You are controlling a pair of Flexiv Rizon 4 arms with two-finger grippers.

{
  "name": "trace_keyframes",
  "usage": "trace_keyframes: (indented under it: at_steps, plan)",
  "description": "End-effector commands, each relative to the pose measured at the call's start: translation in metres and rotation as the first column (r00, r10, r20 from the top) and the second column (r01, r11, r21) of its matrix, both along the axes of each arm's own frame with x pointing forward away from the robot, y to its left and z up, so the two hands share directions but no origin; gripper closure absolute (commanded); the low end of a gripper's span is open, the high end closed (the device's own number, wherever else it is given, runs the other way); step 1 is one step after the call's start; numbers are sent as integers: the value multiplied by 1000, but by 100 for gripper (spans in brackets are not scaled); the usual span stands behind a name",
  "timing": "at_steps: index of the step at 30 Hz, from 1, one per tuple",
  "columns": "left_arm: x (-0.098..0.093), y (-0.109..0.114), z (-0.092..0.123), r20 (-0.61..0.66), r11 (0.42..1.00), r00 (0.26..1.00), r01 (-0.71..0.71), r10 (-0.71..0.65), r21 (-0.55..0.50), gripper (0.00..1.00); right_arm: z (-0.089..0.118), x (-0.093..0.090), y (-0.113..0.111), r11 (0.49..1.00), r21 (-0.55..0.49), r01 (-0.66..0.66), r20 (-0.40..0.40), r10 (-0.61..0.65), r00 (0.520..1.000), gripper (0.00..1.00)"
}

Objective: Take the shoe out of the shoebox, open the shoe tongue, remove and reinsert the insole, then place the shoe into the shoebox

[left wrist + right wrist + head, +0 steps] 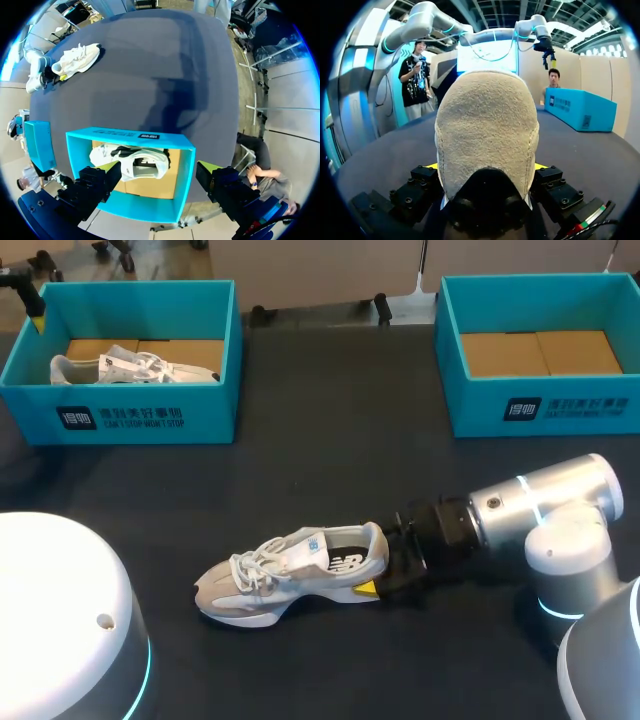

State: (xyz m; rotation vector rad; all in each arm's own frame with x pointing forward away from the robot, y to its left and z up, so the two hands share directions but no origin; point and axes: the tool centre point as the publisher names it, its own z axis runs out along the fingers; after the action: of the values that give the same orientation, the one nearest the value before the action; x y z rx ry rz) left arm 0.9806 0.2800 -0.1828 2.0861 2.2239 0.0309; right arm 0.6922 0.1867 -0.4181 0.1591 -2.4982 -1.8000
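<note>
My right tool (pixel 388 566) grips the heel of the shoe (pixel 290 570), out on the surface (pixel 330 470). Tongue-opening comes next, I judge: my left tool (pixel 156 171), wide over a box (pixel 130 134), must come over.

Robotics lab bench: dark table (pixel 330 440), right arm (pixel 545 505) at 4 o'clock, teal shoebox (pixel 150 418) at 10, second shoebox (pixel 545 408) at 2.

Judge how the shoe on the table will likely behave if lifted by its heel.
The shoe probably feels light for its size: mesh upper, thick foam-looking sole. Held only at the heel by the right gripper, its toe end may droop. The fuzzy heel should resist slipping. The laces lie loose and would likely flop.
</note>
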Motion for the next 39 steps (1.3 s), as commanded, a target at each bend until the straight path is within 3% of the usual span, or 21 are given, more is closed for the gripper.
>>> trace_keyframes:
  at_steps: [1,12,35,39]
  plan:
    - [-1,0,0,2,1000,1000,0,0,2,0,0,-3,1,1000,0,28,16,-28,999,100]
    - [-1,0,0,2,1000,1000,0,0,2,0,6,-2,-14,989,-13,147,44,-146,988,100]
    - [-1,0,0,2,1000,1000,0,0,2,0,8,4,-21,986,-41,159,33,-158,987,100]
    - [-13,-26,11,11,996,998,-61,60,59,0,8,4,-21,986,-41,159,33,-158,987,100]
